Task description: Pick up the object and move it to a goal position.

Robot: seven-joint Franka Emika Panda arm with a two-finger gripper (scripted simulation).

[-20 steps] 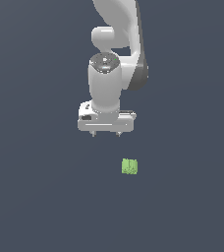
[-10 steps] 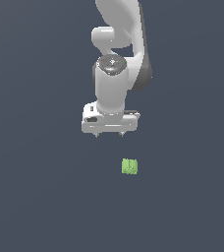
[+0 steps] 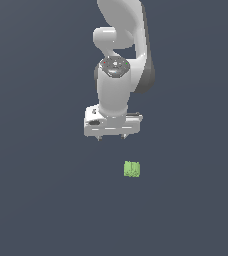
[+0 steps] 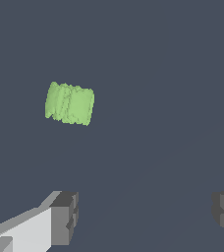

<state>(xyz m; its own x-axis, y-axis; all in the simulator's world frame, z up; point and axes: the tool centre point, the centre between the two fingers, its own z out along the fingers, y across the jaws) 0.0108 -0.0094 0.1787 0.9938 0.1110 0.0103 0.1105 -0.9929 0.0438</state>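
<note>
Light-green and small, the block (image 3: 131, 169) sits alone on a plain dark grey-blue table (image 3: 41, 200), with faint darker grooves running across its face. A white robot arm (image 3: 120, 60) reaches down from the top of the exterior view, and its jaws (image 3: 111, 138) hang above the table, apart from the block. In that view the block lies lower in the picture and toward the exterior view's right of the jaws, near but not under them. The jaws stand open: the wrist view shows two grey fingers (image 4: 64, 218) set wide apart with bare table between them, and nothing held. In the wrist view the block (image 4: 69, 103) lies outside the gap between the fingers, off to one side and ahead of them. The step in hand looks like the approach, before any grasp; picking up and carrying to the goal are not yet done. The next move would call for shifting the jaws sideways until the block sits between the fingers, then lowering around it and closing. The block is much narrower than the open gap, so there is room to spare. Nothing else appears on the table, no obstacle stands between jaws and block, and no goal marker can be seen.
</note>
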